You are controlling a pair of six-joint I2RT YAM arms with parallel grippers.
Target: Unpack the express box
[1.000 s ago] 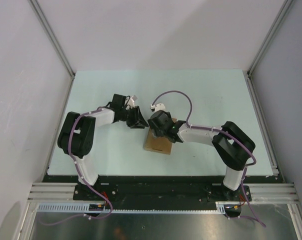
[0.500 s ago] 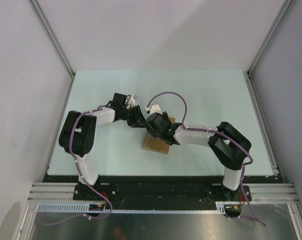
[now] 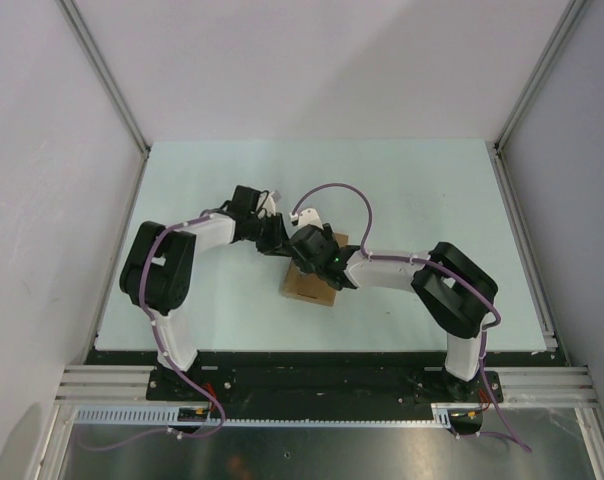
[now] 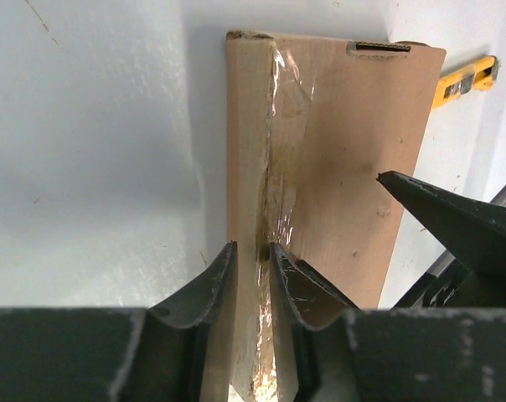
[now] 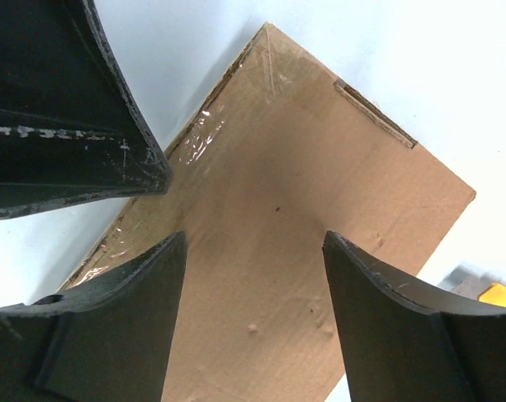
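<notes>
The express box is a flat brown cardboard box lying mid-table. In the left wrist view its taped long edge runs straight away from me. My left gripper is shut narrowly on that taped edge, with cardboard filling the gap between the fingers. My right gripper stands open just above the box's lid, one finger to each side of bare cardboard, holding nothing. In the top view both grippers meet over the box's far end, the left gripper beside the right gripper.
A yellow-black utility knife lies on the table beyond the box's far corner, and its tip shows in the right wrist view. One right finger reaches in close to my left gripper. Frame posts stand at the table's back corners.
My left jaws have narrowed onto the box's taped edge. The right arm has moved left over the box, and the box has shifted slightly left.
</notes>
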